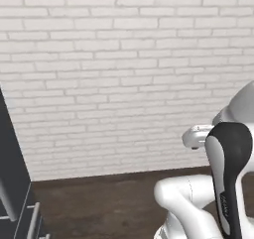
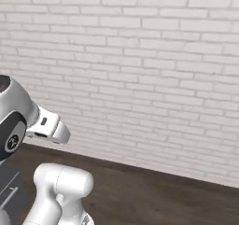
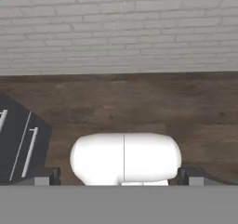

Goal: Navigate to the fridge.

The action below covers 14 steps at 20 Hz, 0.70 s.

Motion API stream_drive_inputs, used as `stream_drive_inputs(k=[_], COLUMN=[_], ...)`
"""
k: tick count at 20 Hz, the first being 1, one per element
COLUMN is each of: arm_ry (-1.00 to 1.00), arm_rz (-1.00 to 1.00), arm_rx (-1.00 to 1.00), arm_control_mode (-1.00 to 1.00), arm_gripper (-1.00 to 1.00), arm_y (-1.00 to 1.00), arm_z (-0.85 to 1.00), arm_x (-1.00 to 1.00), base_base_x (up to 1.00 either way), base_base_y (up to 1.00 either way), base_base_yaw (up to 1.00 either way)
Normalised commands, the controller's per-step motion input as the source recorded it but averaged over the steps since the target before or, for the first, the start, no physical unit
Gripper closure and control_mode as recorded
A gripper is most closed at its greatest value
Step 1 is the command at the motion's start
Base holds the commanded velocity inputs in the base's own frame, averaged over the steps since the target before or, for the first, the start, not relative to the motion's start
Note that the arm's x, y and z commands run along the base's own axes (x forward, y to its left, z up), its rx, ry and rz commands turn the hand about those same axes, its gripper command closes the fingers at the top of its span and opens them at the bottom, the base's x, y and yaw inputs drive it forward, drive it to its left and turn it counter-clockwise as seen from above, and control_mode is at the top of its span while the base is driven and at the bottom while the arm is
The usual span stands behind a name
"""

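Grey fridge (image 3: 18,139) corner, wood floor (image 3: 139,102), brick wall (image 3: 121,28).

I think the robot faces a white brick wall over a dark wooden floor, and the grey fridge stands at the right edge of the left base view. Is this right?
Not quite. The fridge stands at the left edge of the left base view, not the right. The white brick wall and dark wooden floor are as you say.

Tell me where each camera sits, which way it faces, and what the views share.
Left base view: behind the arm's left, facing the brick wall; fridge at left edge, arm lower right.
Right base view: behind its right, same wall; arm lower left.
Hand view: on the hand, looking down at the floor; fingertips at bottom, fridge left.
All share wall and floor.
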Motion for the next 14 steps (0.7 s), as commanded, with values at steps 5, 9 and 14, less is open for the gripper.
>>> stream_drive_inputs(k=[5,9,14], arm_ry=[0.00,0.00,0.00], arm_rz=[0.00,0.00,0.00], arm_rx=[0.00,0.00,0.00], arm_control_mode=[1.00,1.00,1.00], arm_gripper=[-1.00,-1.00,-1.00], arm_y=[0.00,0.00,0.00], arm_z=[0.00,0.00,0.00], arm_x=[0.00,0.00,0.00], base_base_x=[0.51,0.27,0.16], base_base_y=[-0.09,-0.03,-0.01], base_base_yaw=[0.88,0.94,0.97])
